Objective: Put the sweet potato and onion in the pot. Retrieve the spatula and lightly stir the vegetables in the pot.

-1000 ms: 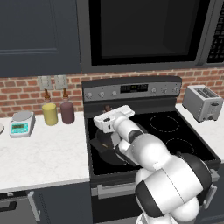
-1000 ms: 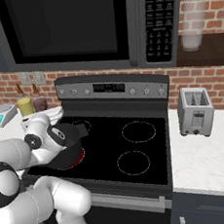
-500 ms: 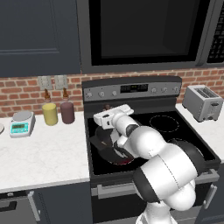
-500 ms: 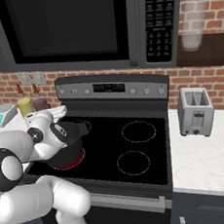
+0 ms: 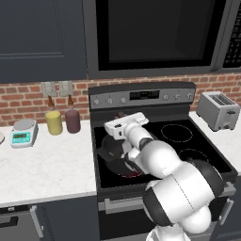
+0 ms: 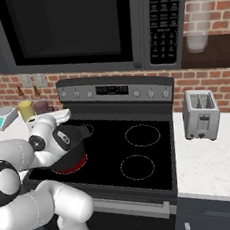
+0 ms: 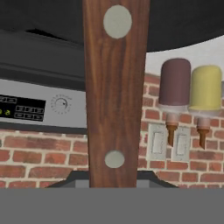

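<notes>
Over the last second the arm had barely moved over the stove; its hand (image 5: 123, 126) pinched the spatula (image 7: 114, 94) by the brown handle above the pot (image 5: 113, 149); a careless dip could have shoved the pot off its burner.

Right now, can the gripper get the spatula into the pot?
Probably yes. The gripper is shut on the spatula and sits right over the pot on the stove, with nothing visible between them.
</notes>
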